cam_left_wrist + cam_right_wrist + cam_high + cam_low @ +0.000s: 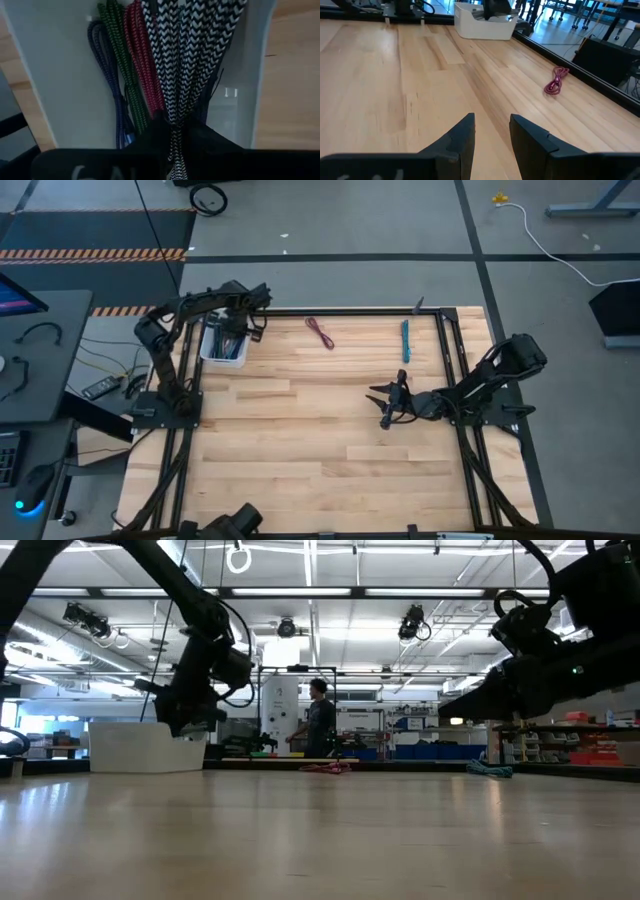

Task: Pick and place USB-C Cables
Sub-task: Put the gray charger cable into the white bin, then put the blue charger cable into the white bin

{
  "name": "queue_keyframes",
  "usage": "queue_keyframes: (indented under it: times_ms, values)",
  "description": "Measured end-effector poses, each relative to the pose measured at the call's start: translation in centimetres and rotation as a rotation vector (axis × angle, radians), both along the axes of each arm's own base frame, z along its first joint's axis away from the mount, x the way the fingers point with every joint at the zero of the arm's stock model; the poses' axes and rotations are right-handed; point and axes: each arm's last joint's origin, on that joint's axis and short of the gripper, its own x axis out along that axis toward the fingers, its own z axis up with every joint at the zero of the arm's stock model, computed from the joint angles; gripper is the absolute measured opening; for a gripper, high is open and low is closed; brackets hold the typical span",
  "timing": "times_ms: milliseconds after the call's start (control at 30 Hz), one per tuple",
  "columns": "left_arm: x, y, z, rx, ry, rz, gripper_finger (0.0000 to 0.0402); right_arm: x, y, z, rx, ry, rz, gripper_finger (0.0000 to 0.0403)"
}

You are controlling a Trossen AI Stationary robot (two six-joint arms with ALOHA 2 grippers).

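Note:
My left gripper hangs over the white bin at the table's far left and is shut on a black-and-white zigzag braided cable bundle. A blue, a green and a maroon cable bundle lie on the bin's floor. Out on the table lie a maroon cable, also seen as the maroon cable, and a teal cable. My right gripper is open, hovering mid-table on the right, near neither cable. My left gripper pinches the black-and-white cable bundle around its middle between its two fingers, coming from above and pointing down into the bin. Several strands run together through the hold. The bundle runs on past the fingers both ways; its ends are out of frame.
The dark frame rails border the wooden table top. The bin's white walls stand close on both sides of the held bundle. Broad bare wood lies in the middle and near part. A person stands far off in the room.

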Motion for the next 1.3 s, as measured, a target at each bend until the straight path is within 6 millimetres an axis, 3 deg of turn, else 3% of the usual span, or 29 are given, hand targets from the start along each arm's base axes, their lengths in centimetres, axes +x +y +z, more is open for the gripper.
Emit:
queue_keyframes:
  times_ms: [200, 500, 733, 867, 1033, 1133, 1300]
  values:
    - [-0.1, -0.1, -0.9, -0.046, 0.052, 0.007, 0.0065, 0.0, 0.0, 0.0, -0.004, 0.001, 0.001, 0.0127]
    - [-1.2, -0.3, -0.2, -0.106, 0.113, -0.033, 0.0159, 0.1, 0.1, 0.6, -0.088, -0.005, 0.027, 0.0127]
    - [-0.7, -2.1, 3.3, 0.034, 0.091, -0.11, 0.0191, -0.1, -0.2, 1.8, -0.083, -0.051, 0.015, 0.0127]
    - [1.4, -4.5, 5.7, 0.211, 0.016, -0.222, 0.0186, -0.3, -1.4, 2.7, -0.049, -0.08, -0.043, 0.0127]
    - [5.6, -8.3, 7.4, 0.458, -0.113, -0.387, 0.0173, 0.3, -3.7, 4.0, 0.084, -0.044, -0.058, 0.0125]
    - [8.4, -11.0, 7.7, 0.574, -0.21, -0.48, 0.0168, 1.2, -5.6, 5.1, 0.193, 0.096, -0.091, 0.0123]
    - [12.9, -15.2, 7.9, 0.774, -0.404, -0.58, 0.0162, 1.9, -9.4, 7.3, 0.277, 0.422, -0.296, 0.0122]
